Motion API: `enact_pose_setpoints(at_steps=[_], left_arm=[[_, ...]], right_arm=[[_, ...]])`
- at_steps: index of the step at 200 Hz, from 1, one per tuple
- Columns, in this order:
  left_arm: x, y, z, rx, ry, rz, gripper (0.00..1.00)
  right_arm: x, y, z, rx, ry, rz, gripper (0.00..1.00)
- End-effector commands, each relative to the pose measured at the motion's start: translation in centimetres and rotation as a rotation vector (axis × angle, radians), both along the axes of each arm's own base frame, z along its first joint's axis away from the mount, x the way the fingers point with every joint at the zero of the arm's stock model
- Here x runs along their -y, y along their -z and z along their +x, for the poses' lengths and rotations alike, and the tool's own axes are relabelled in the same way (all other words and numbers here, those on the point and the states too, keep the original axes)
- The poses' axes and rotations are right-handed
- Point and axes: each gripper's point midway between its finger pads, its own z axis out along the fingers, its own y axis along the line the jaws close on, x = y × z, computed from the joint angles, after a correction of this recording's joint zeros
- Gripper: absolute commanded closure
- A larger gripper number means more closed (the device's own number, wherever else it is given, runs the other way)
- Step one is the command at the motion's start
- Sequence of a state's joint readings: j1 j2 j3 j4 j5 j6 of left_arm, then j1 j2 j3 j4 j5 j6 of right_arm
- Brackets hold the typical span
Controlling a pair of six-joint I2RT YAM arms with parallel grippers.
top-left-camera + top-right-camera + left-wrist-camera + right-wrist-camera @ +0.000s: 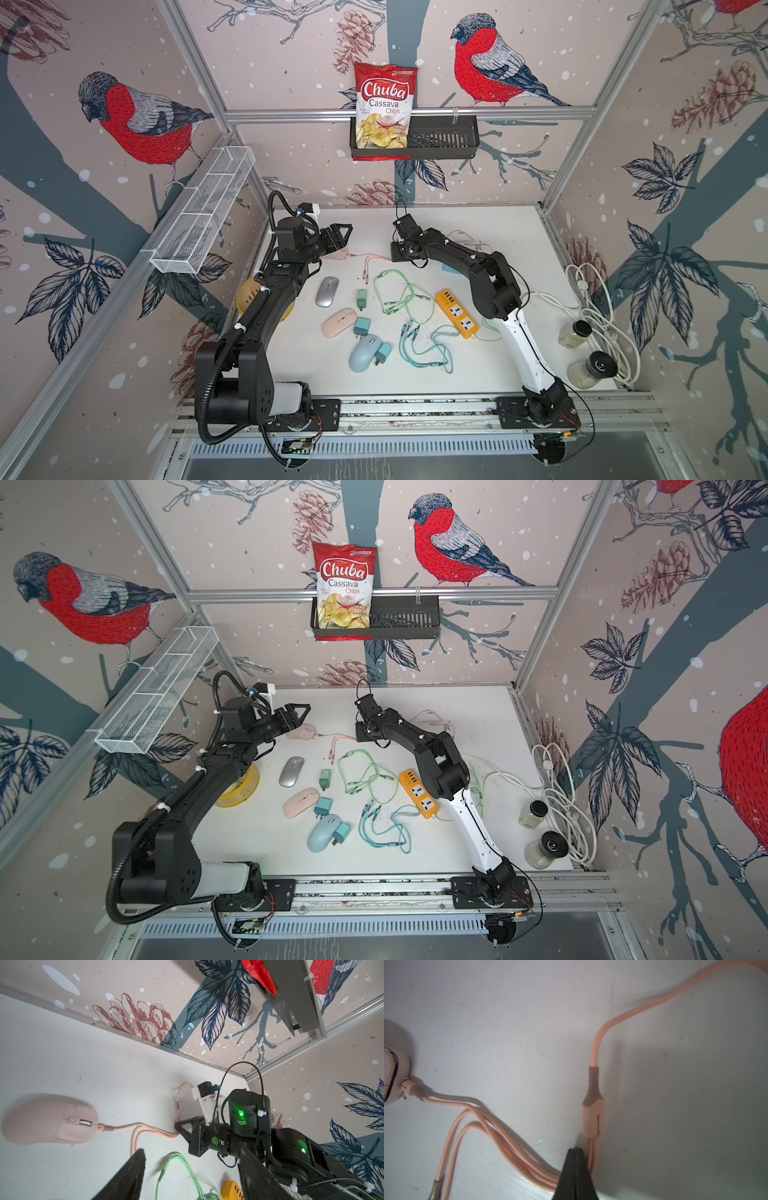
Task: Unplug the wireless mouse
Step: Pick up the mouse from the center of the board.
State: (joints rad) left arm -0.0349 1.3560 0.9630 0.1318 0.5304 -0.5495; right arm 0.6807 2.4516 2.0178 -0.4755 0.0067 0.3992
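The pink wireless mouse (337,253) (49,1123) lies at the back left of the white table, and a pink cable (370,259) is plugged into its front by a small connector (101,1127) (410,1087). My left gripper (348,237) (191,1148) hovers open well above and beside the mouse, touching nothing. My right gripper (395,255) (576,1149) points down at the cable's thin strands just below the splitter (592,1118). Its fingers are pressed together, and the strands pass behind them on both sides. No strand shows between the tips.
A silver mouse (327,291), a flat pink mouse (338,322) and a blue mouse (362,353) lie mid-table with teal chargers (361,326) and green cables (399,291). An orange power strip (457,307) lies under the right arm. Two jars (575,332) and a white cord (598,316) stand on the right.
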Motion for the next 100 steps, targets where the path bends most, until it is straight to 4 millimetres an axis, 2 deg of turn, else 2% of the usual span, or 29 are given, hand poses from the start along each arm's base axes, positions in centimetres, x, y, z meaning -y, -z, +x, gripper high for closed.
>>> enact_pose_setpoints(at_steps=[1, 54, 72, 78, 86, 100], left_arm=[[0.3, -1.5, -0.1, 0.062, 0.022, -0.015, 0.28], [0.3, -1.5, -0.1, 0.066, 0.026, -0.017, 0.28], [0.4, -1.3, -0.2, 0.061, 0.03, -0.019, 0.28], [0.3, -1.3, -0.2, 0.062, 0.029, -0.02, 0.28], [0.4, -1.3, -0.2, 0.06, 0.03, -0.021, 0.28], [0.4, -1.2, -0.1, 0.059, 0.033, -0.025, 0.28]], right_arm=[[2.9, -0.6, 0.1, 0.015, 0.085, -0.056, 0.98], [9.4, -1.1, -1.1, 0.018, 0.202, -0.073, 0.99], [10.8, -1.8, -1.3, 0.039, 0.237, -0.072, 0.97], [10.8, -2.3, -1.3, 0.05, 0.233, -0.062, 0.97], [9.6, -3.1, -1.6, 0.069, 0.176, -0.026, 0.97], [5.3, -4.7, -2.9, 0.105, -0.029, 0.047, 0.92]])
